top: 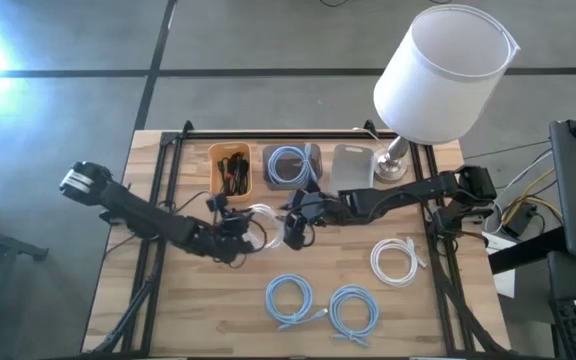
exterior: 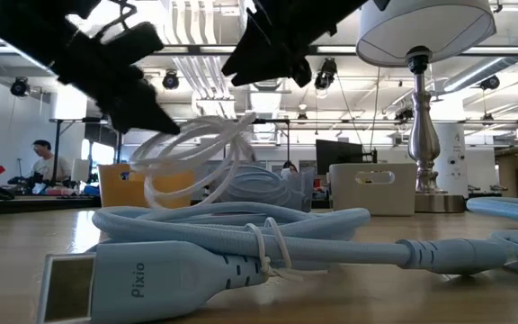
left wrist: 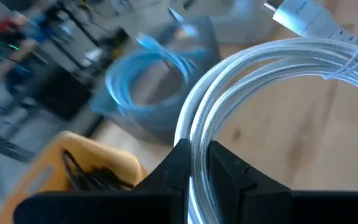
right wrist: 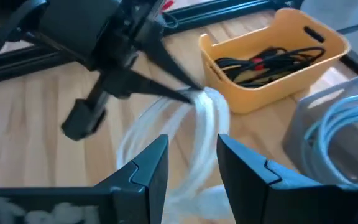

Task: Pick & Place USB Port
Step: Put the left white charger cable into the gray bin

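Observation:
A white coiled USB cable [top: 259,214] is lifted off the table between the two grippers; in the low view the white cable [exterior: 207,153] hangs in the air. My left gripper [top: 236,226] is shut on it, also seen as the left gripper [right wrist: 188,94] in the right wrist view. My right gripper [top: 296,228] is open beside and slightly above the coil, and its fingers [right wrist: 148,168] stand either side of the coil's near loops [right wrist: 194,171]; I cannot tell whether they touch. A blue cable [exterior: 241,238] lies in the low view's foreground. My left gripper pinches a bundle of several strands of the white coil [left wrist: 199,134] between its two fingers [left wrist: 178,163]. The fingers lie across the strands. The coil is lifted clear of the table and hangs slanted below the fingertips [exterior: 165,121].
Along the far edge stand a yellow bin of black cables [top: 230,170], a bin with a blue cable [top: 290,165], a grey bin [top: 353,165] and a lamp [top: 438,75]. Another white cable [top: 398,260] and two blue coils [top: 290,300] [top: 353,310] lie on the near half.

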You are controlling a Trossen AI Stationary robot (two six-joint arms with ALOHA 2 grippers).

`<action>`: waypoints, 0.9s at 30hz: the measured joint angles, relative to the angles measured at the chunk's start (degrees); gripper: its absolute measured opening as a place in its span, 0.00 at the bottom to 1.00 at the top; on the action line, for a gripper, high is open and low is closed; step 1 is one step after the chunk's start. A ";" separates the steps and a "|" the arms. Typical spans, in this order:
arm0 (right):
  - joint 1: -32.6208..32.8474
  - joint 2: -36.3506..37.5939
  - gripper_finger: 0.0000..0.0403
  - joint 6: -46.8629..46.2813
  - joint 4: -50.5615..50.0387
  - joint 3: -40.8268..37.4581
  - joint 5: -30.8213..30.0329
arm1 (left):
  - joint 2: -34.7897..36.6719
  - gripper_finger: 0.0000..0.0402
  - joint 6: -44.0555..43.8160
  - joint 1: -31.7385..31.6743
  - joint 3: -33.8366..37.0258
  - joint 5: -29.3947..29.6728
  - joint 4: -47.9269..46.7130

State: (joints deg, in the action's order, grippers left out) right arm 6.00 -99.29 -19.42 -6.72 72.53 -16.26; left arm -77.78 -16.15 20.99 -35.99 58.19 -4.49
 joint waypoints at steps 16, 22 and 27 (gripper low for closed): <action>-0.37 -0.94 0.34 0.52 -2.18 -2.14 -3.27 | -11.07 0.10 23.33 0.15 -17.84 4.09 0.02; -0.33 -0.93 0.34 3.14 -5.15 -2.32 -3.20 | -12.39 0.11 25.14 0.11 -20.35 4.66 0.04; -0.33 -0.91 0.23 4.85 -5.52 -2.32 -3.20 | -12.30 0.11 23.15 0.02 -20.08 4.72 0.01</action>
State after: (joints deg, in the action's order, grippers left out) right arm 5.67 -100.20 -14.57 -12.24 70.22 -19.46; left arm -90.08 7.00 21.02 -56.07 62.91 -4.48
